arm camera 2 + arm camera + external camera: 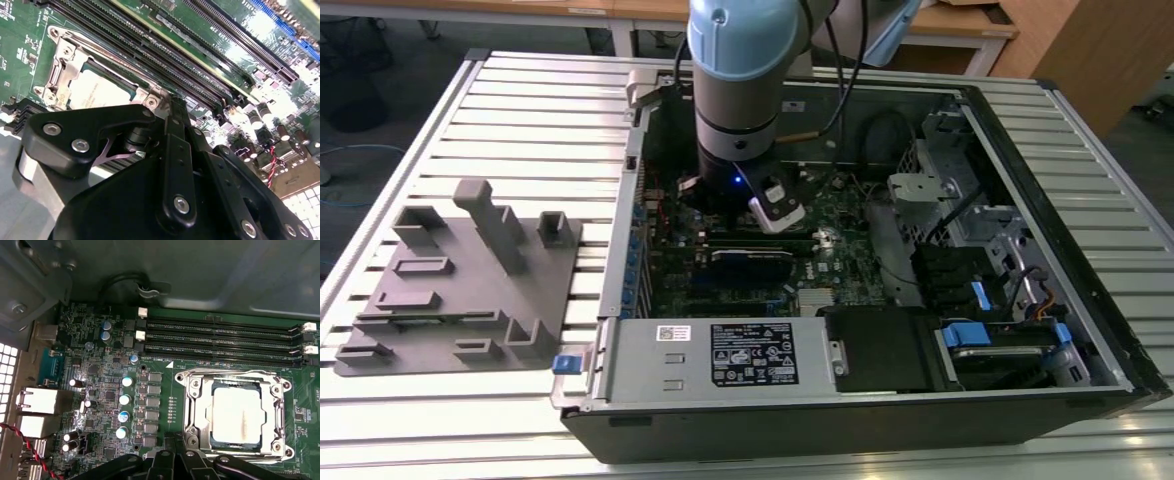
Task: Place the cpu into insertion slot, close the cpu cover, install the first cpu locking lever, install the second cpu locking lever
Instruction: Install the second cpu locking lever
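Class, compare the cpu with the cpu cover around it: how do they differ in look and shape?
The cpu is a solid, dull grey square; the cpu cover is a shiny open frame with a square window. The cpu is plain; the cover carries screws at its corners. Both are metal, square and lie flat.

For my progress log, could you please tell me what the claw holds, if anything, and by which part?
It cannot be told: the claw sits at the edge of the cpu cover, its grip hidden. The cpu lies seated, not held.

One cpu (236,415) sits under one cpu cover (235,381). Four long memory slots (220,342) run beside it, near four blue-topped capacitors (123,406). One grey fixture block (460,285) lies outside the case.
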